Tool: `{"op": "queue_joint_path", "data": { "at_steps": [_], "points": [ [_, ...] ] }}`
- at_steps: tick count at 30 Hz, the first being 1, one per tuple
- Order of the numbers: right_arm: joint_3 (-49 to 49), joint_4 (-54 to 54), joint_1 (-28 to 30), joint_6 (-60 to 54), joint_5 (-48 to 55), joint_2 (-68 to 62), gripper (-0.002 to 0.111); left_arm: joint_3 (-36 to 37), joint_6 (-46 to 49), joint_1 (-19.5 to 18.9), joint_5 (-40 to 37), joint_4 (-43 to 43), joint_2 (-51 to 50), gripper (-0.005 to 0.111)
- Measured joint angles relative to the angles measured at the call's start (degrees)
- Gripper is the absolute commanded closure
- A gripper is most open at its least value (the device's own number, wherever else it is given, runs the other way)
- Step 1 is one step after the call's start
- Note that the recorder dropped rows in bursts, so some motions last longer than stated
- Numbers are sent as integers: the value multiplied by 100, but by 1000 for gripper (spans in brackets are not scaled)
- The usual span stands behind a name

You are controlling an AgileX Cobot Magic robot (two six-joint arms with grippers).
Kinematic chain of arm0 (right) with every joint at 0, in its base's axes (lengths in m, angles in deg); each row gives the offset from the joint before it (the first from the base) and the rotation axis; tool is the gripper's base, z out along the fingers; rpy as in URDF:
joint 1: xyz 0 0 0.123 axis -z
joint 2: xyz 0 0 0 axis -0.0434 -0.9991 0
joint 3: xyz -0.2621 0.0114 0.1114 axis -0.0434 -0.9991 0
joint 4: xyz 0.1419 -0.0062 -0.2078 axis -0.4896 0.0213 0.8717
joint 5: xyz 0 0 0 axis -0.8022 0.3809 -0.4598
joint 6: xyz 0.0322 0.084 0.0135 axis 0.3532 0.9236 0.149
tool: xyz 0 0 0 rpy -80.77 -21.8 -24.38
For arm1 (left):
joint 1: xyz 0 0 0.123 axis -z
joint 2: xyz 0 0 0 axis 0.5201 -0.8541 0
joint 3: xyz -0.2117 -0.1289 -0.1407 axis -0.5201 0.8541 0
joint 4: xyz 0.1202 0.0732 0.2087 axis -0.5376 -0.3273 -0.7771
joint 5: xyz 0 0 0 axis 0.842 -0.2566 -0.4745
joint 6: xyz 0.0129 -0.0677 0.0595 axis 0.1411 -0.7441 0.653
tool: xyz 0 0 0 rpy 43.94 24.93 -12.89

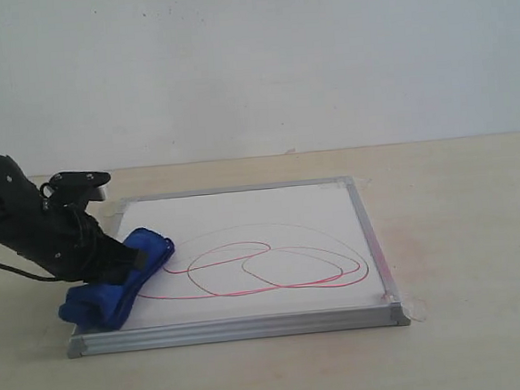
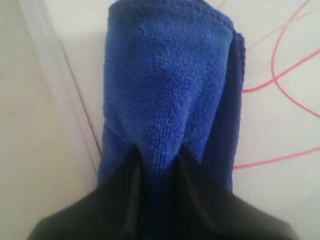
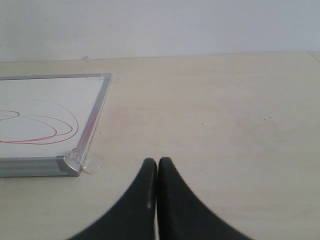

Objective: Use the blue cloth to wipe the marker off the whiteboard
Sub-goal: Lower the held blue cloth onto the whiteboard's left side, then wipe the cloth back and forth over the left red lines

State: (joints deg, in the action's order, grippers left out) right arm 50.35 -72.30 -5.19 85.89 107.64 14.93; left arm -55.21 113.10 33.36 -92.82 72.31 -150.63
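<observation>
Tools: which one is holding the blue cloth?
The left tool pinches the blue cloth on the whiteboard; the right tool is shut, empty, off the board.

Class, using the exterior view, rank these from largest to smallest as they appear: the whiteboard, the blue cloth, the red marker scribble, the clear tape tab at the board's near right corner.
1. whiteboard
2. red marker scribble, by its overall spread
3. blue cloth, partly hidden
4. clear tape tab
</observation>
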Motion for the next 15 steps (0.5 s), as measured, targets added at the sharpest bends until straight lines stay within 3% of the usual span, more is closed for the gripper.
{"op": "queue_joint_path", "data": {
  "at_steps": [7,15],
  "points": [
    [0,0,0,0,0,0,108,-202,225,111,151,1075,-284,102],
    [0,0,0,0,0,0,108,-388,649,960,631,1365,-490,102]
  ]
}}
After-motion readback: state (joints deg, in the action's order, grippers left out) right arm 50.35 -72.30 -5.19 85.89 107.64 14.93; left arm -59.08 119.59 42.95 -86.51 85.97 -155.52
